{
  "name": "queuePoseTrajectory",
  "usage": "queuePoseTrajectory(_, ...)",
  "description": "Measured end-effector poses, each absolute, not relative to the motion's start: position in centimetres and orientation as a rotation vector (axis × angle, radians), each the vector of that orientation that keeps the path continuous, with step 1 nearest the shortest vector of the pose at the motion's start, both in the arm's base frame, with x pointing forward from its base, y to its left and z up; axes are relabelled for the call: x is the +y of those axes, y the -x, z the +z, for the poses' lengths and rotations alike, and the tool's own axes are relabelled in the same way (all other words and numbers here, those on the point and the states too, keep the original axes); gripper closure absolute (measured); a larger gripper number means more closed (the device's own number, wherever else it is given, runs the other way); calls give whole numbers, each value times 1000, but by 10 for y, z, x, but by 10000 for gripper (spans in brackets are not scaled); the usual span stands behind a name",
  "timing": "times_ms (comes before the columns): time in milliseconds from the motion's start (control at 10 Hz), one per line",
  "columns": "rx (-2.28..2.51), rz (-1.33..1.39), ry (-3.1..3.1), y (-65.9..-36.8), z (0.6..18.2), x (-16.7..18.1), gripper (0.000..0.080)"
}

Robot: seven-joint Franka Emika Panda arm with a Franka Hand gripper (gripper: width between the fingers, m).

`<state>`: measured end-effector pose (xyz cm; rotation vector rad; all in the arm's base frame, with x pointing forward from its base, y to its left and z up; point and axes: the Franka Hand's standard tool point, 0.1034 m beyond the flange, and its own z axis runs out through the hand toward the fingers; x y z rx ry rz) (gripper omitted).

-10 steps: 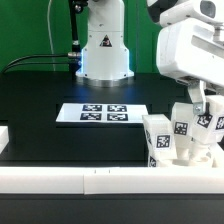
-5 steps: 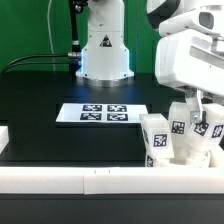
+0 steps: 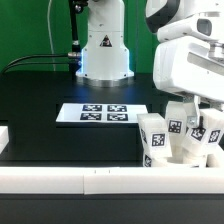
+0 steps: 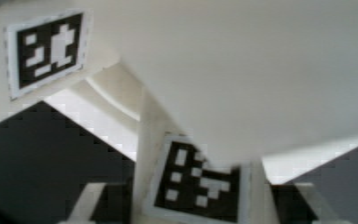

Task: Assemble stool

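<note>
Gripper (image 3: 203,122) lower over stool (image 3: 172,140)

One seat (image 3: 185,150), three legs (image 3: 155,135).

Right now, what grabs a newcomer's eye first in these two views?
The bulky white arm and its claw come down on a cluster of white tagged stool parts at the exterior view's right, against the front border rail. Next is the marker board, flat on the black table mid-scene. In the wrist view, a tagged white leg fills the frame close up; whether the claw grips anything cannot be told.
</note>
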<state>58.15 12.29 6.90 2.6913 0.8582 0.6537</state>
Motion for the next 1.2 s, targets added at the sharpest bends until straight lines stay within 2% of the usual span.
queuePoseTrajectory(200,858,653,-2692,-581,69,123,478)
queuePoseTrajectory(300,858,653,-2691,-581,69,123,400)
queuePoseTrajectory(400,858,653,-2692,-581,69,123,227)
queuePoseTrajectory(500,854,635,-2697,-581,69,122,227)
queuePoseTrajectory(600,832,569,-2725,-583,77,121,174)
queuePoseTrajectory(700,815,595,-2738,-588,91,122,154)
queuePoseTrajectory(900,709,358,-2827,-584,96,122,151)
queuePoseTrajectory(1200,560,-18,-2869,-586,115,129,150)
